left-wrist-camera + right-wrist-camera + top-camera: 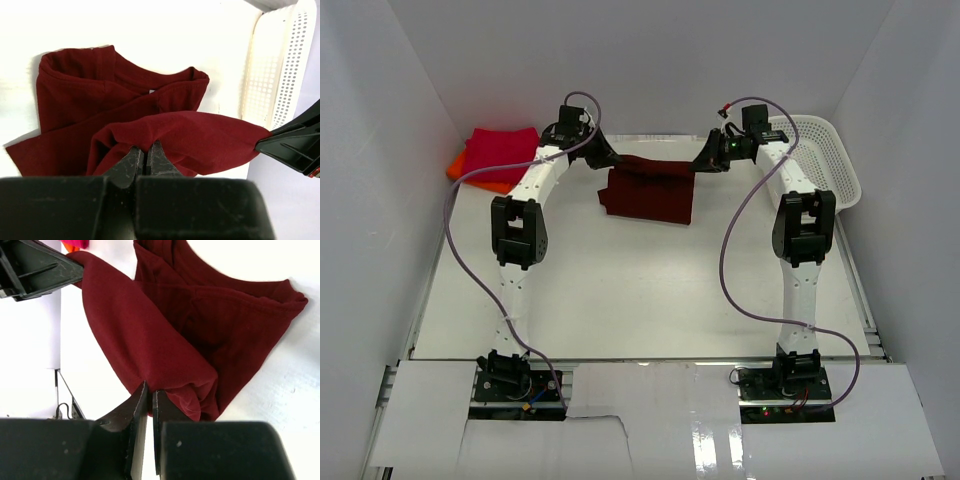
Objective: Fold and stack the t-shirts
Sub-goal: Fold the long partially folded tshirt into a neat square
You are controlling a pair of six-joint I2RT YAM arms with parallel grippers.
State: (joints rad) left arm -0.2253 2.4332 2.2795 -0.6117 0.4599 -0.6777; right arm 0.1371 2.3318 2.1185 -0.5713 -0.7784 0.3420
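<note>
**Both wrists, then overhead.** Your left gripper and right gripper were each pressed together, pinching opposite ends of one folded edge of the dark maroon t-shirt. That edge, the shirt's long axis, ran left to right between them. The rest lay folded on the table, with a roughly rectangular outline. Farther back, at left, the crimson t-shirt covered most of the orange t-shirt. The white mesh basket stood at right.

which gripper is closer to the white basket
Right. The right gripper pinches the maroon shirt on the basket side, a short way from it; the left gripper pinches the shirt's other end, farther away.
</note>
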